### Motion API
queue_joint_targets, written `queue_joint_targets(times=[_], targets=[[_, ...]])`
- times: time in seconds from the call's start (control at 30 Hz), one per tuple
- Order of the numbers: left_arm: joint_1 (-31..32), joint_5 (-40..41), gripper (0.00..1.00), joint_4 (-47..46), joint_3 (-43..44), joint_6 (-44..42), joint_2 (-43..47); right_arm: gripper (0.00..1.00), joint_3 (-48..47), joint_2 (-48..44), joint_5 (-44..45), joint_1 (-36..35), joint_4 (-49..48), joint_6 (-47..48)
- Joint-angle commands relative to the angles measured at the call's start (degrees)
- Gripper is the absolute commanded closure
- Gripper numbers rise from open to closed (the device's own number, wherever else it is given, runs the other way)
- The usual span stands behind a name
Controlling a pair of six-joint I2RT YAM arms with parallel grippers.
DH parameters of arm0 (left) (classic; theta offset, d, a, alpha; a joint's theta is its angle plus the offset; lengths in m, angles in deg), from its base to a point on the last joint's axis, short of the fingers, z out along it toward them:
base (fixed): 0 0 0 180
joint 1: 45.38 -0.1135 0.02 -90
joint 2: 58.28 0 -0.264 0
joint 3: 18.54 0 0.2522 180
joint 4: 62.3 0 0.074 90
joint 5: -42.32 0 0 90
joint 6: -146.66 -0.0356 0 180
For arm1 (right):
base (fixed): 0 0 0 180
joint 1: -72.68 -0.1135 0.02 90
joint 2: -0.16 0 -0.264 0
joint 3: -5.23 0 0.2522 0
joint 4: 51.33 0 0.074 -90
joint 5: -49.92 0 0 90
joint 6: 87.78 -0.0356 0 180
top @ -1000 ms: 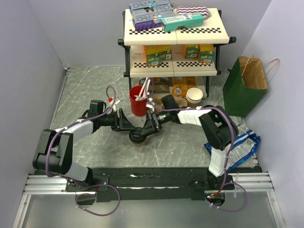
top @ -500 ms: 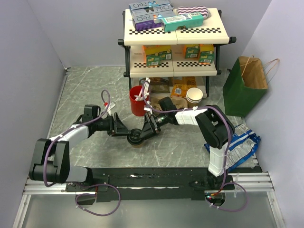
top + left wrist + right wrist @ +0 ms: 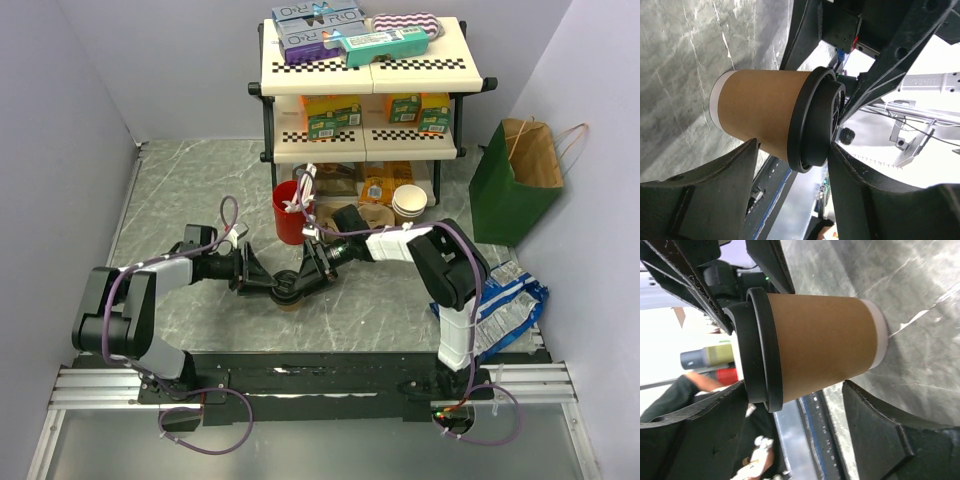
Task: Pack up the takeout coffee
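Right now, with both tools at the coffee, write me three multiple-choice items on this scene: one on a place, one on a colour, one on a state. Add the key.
1. Where is the takeout coffee?
A. on the top shelf
B. on the table, between the left tool and the right tool
C. inside the green bag

2. What colour is its lid?
A. white
B. red
C. black

3. In what state is the cup?
A. upright, lid on
B. tipped over, lid off
C. upright, no lid

Key:
1 B, since the top view shows it on the table with a tool at each side.
2 C, since both wrist views show a black lid on the brown cup.
3 A, since the lid sits on the rim and the base faces the table.
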Motion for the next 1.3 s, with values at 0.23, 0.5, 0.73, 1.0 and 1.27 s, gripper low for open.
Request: queue_joint_targets(times=[0.23,0.5,0.73,1.0,1.27], targets=[[-0.1,16.6,0.45,4.8,2.4,-4.1,-8.0,0.28,-3.5,5.8,7.7,0.9,10.5,6.1],[-0.1,5.6,0.37,1.3,5.8,-4.5,-3.2,0.16,-6.2,-5.7,4.4,0.8,9.8,11.8],[-0.1,4.9,0.01,1.8,8.9,-5.5,4.8,0.09,-11.0,-7.1,3.8,1.7,16.3,18.8],[-0.1,6.6,0.01,5.8,10.1,-9.2,10.8,0.07,-14.6,-9.9,10.1,2.2,25.7,27.2],[-0.1,14.4,0.01,12.9,17.6,-22.3,13.7,0.08,-13.5,-13.2,15.8,6.7,30.4,33.6]])
